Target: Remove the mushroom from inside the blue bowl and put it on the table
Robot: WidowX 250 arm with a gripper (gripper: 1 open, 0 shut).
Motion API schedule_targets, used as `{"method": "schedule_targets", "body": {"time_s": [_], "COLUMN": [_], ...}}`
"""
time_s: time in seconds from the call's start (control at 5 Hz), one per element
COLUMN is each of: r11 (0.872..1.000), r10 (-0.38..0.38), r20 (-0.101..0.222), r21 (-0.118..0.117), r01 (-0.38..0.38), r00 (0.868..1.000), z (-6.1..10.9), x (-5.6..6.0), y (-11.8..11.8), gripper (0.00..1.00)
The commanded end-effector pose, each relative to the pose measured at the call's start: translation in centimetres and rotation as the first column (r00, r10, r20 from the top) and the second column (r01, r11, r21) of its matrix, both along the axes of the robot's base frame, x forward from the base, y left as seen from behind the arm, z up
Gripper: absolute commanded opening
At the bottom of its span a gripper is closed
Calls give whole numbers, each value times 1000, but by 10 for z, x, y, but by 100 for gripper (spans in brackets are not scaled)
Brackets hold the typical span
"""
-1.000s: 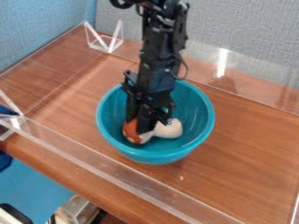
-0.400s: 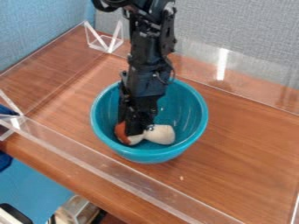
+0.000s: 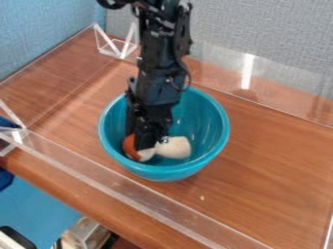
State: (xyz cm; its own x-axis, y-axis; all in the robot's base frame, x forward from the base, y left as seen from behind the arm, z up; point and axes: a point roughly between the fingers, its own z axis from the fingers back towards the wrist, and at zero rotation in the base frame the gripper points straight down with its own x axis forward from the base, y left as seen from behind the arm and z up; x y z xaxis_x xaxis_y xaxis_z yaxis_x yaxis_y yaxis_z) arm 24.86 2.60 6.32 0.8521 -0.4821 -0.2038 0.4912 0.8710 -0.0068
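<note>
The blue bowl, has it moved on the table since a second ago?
Yes. The blue bowl has slid left across the table, slightly closer to the near acrylic wall.

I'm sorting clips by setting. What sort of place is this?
Probably a lab test bench, not a kitchen: a wood-grain table fenced by clear acrylic walls, one robot arm, and a toy mushroom in a blue bowl.
</note>
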Motion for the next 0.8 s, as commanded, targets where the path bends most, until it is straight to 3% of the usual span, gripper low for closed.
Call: {"method": "schedule_targets", "body": {"time_s": [0.0,0.2,0.6], "r11": [999,996,986], "r10": [-42,-85,-164], "r20": [75,85,97], "r21": [2,2,3], "r01": [42,86,164], "r00": [996,993,982], "z": [24,32,19], "x": [12,16,14], "y": [1,2,4], "gripper": [0,0,0]}}
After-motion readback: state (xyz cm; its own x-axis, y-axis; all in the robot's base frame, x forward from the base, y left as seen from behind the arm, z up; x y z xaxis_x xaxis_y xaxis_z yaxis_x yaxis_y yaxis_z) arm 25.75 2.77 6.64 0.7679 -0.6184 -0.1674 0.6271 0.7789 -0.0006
